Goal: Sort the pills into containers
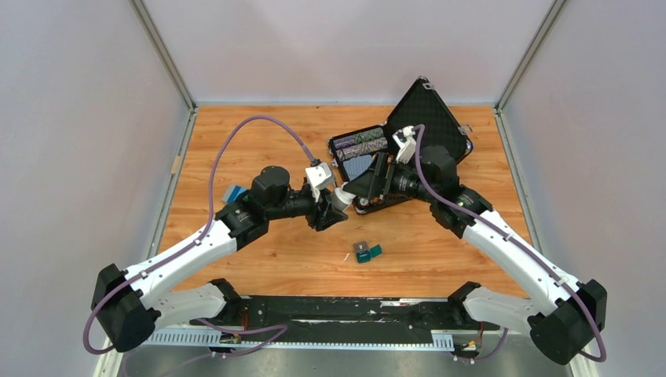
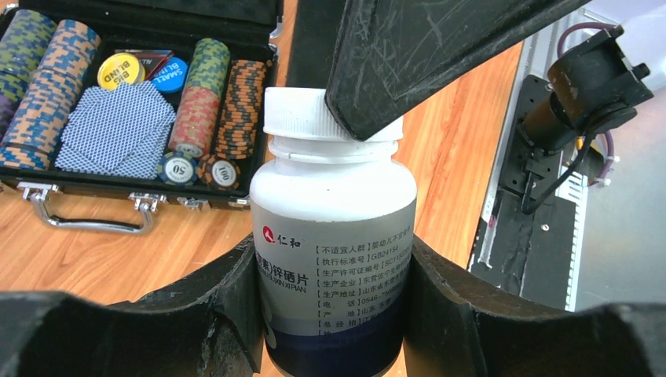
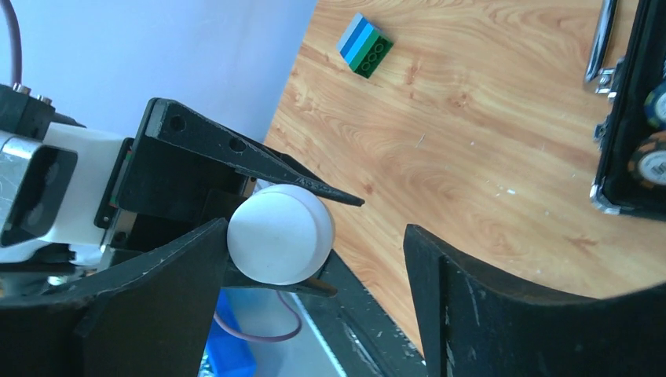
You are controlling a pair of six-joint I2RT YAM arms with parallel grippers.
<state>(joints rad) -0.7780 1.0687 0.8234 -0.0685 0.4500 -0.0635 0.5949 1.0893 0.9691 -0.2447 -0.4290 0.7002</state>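
Holding the bottle (image 2: 334, 204) in my left tool (image 2: 330, 259), right tool (image 3: 314, 232) open at its fitted cap (image 3: 279, 234); five-o'clock container (image 1: 366, 251) awaits pills.

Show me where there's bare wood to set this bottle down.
Bare table: the near strip between the teal box and the base rail, and the far-left corner behind the blue block. Crowded: the middle, where the held bottle hangs beside the open chip case.
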